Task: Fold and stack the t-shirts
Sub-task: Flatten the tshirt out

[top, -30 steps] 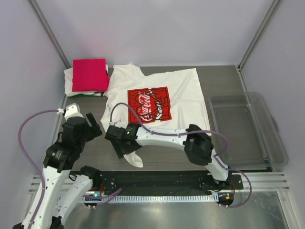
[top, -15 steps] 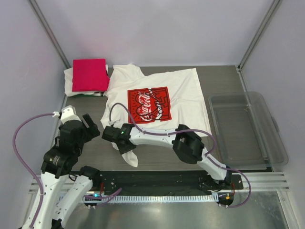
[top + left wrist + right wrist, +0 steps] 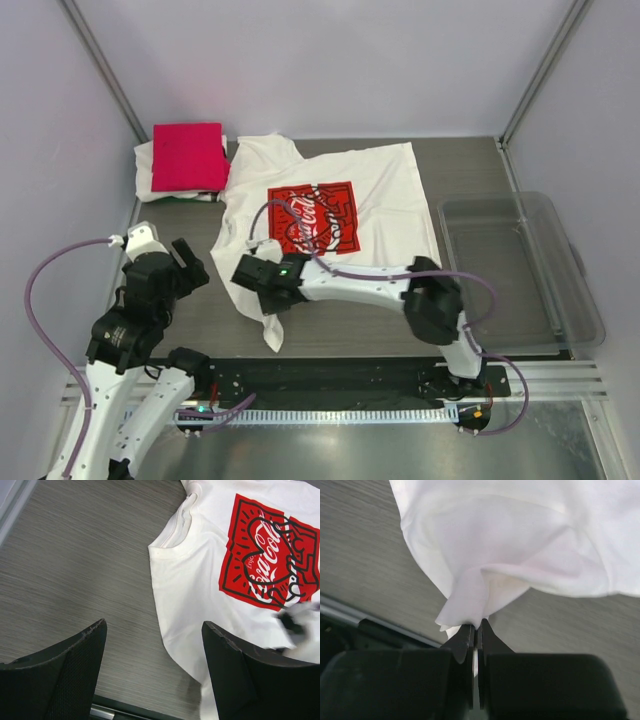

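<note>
At ten o'clock the crimson-pink t-shirt (image 3: 187, 156) lies folded atop a white t-shirt (image 3: 143, 160), seemingly done. The Coca-Cola t-shirt (image 3: 385, 195) sprawls unfolded mid-worktop (image 3: 465, 165). The right tool (image 3: 476, 630) pinches its seven-o'clock sleeve (image 3: 276, 325), and the left tool (image 3: 154, 630) gapes idle at eight o'clock.

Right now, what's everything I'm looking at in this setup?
Printed shirt: one, white with a red square print, spread flat in the middle of the table.
Pink shirt: one, crimson-pink, folded, at the far left corner on top of the plain white shirt.
Plain white shirt: one, white, folded under the pink one.
Plastic tub: one, clear, empty, on the right.
Table: one, grey wood grain.
Arms: two, white and black, left and right.
Left gripper: open, above the table's near left.
Right gripper: pinching the printed shirt's near-left edge.
</note>
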